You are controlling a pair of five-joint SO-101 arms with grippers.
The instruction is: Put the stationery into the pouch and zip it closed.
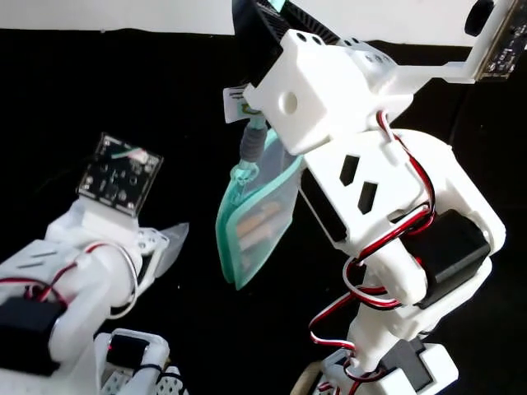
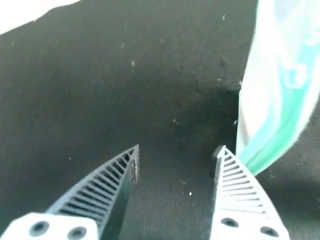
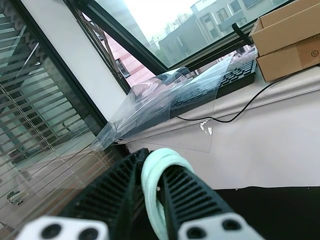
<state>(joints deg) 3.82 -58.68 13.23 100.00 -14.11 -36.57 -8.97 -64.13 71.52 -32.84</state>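
While right gripper (image 3: 150,161) pinches pale loop (image 3: 159,176) of prob. light, floppy mint-edged clear pouch (image 1: 255,220), left gripper (image 2: 177,156), spread beside it, shd steady hem.

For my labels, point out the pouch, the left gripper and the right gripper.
pouch (image 1: 259,220): high view, clear side panel.
left gripper (image 2: 178,150): left wrist view, between open fingertips.
right gripper (image 3: 154,162): right wrist view, between fingertips.

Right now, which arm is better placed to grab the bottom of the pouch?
Left. The left fingers are open and empty, right beside the pouch. The right fingers are busy: they are shut on the pouch's pale loop, holding it up.
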